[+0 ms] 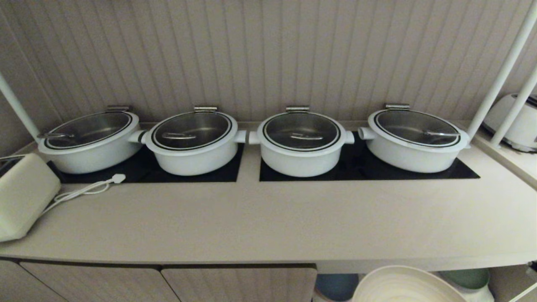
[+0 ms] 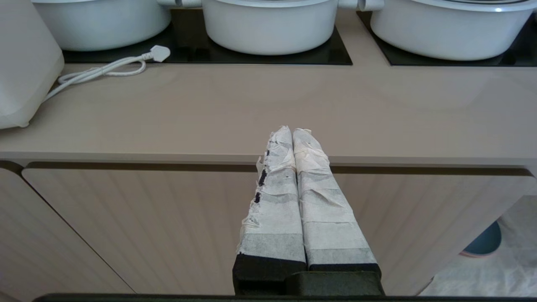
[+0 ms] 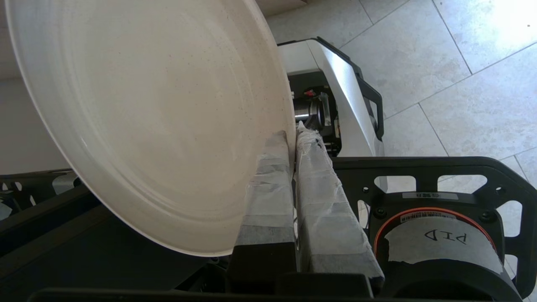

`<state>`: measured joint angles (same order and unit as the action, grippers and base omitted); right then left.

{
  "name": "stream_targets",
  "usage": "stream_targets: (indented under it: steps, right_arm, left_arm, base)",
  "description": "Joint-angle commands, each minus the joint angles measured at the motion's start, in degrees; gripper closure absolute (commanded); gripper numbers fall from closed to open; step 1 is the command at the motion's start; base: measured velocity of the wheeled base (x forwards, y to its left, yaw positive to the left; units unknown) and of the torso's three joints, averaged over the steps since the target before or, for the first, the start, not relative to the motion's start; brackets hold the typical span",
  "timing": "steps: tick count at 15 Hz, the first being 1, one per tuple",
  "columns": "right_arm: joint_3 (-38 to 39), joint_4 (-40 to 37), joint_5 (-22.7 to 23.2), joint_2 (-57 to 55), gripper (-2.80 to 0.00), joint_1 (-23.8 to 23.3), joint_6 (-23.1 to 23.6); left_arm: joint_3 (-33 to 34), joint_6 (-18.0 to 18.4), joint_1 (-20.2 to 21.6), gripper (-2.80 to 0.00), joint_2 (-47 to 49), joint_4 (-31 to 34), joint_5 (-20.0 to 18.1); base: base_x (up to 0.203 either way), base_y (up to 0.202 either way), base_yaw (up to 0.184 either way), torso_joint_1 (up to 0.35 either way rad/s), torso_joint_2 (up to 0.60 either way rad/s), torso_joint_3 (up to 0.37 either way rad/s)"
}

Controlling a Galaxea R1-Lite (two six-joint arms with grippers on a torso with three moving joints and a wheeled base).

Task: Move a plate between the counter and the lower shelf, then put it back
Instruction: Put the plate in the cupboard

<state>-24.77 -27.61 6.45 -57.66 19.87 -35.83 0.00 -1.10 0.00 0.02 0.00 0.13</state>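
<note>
The right gripper (image 3: 292,138) pinches the rim of the plate (image 3: 155,121), which it holds tilted in the air at about 5 o'clock in the head view, below the front edge of the surface (image 1: 268,218). I judge this a carrying step between the lower shelf and the surface; next, it must go level and clear that edge. The left gripper (image 2: 293,136) hangs parked, fingers pressed together.
</note>
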Motion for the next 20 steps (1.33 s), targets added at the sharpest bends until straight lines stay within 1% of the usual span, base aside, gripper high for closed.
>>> stream_targets:
  steps: [1, 5, 6, 20]
  right_arm:
    - [-0.2, -0.2, 0.1, -0.2, 0.0, 0.0, -0.2]
    - [-0.2, -0.1, 0.1, -0.2, 0.0, -0.1, -0.2]
    - [-0.2, 0.3, 0.1, -0.2, 0.0, -0.1, -0.2]
    - [0.0, 0.3, 0.1, -0.2, 0.0, -0.3, -0.2]
  left_arm:
    - [0.0, 0.0, 0.0, 0.0, 0.0, 0.0, 0.0]
    - [0.0, 0.0, 0.0, 0.0, 0.0, 0.0, 0.0]
    - [0.0, 0.0, 0.0, 0.0, 0.0, 0.0, 0.0]
    - [0.0, -0.2, 0.0, 0.0, 0.0, -0.1, 0.0]
  base:
    - [0.0, 0.0, 0.0, 0.0, 0.0, 0.0]
    - [0.0, 0.0, 0.0, 0.0, 0.0, 0.0]
    - [0.001, -0.107, -0.002, 0.002, 0.01, -0.004]
    - [0.0, -0.192, 0.001, 0.001, 0.0, 0.002]
